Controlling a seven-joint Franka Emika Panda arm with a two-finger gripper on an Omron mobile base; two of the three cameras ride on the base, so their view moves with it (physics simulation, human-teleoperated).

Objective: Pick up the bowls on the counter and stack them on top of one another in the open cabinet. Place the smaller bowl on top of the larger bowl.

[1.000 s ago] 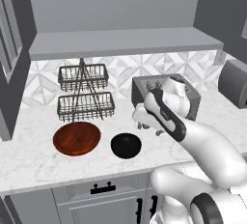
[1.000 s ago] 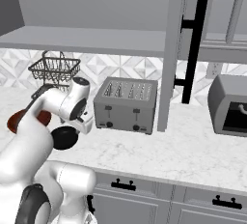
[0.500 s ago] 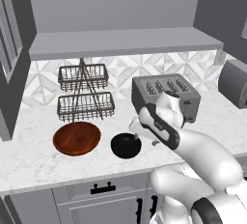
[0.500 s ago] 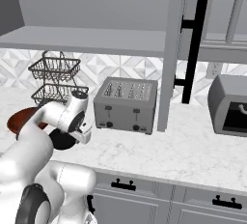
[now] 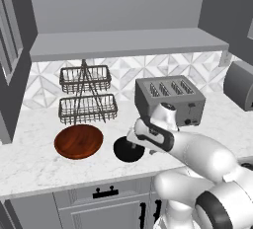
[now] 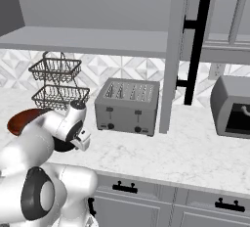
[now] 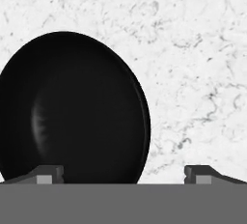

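Claw (image 7: 123, 174) released: in the hand view its two dark fingertips stand wide apart at the bottom edge, the left one (image 7: 46, 174) over the dark inside of the smaller bowl (image 7: 72, 107), the right one over bare marble, so the near rim of that bowl lies between them. Nothing is gripped. In the left base view the claw (image 5: 132, 141) sits low at centre frame, just above the right side of the black bowl (image 5: 127, 150); whether a fingertip touches the rim cannot be told.

Step in hand, as judged: approach to a rim grasp on the smaller bowl, not yet closed.

The larger bowl (image 5: 78, 141), wide and reddish-brown, lies on the surface (image 5: 29, 161) at left of centre, just beside the black bowl and apart from it. The open cabinet (image 5: 123, 43) runs across the upper frame, its shelf board bare. A two-tier wire basket (image 5: 86, 97) stands behind the wooden bowl; a toaster (image 5: 170, 99) stands at right of centre.

Next move calls for a short descent so one finger passes inside the rim and one outside, then closure. Note on order: the black bowl must finish on top, so the wooden bowl belongs on the shelf first.
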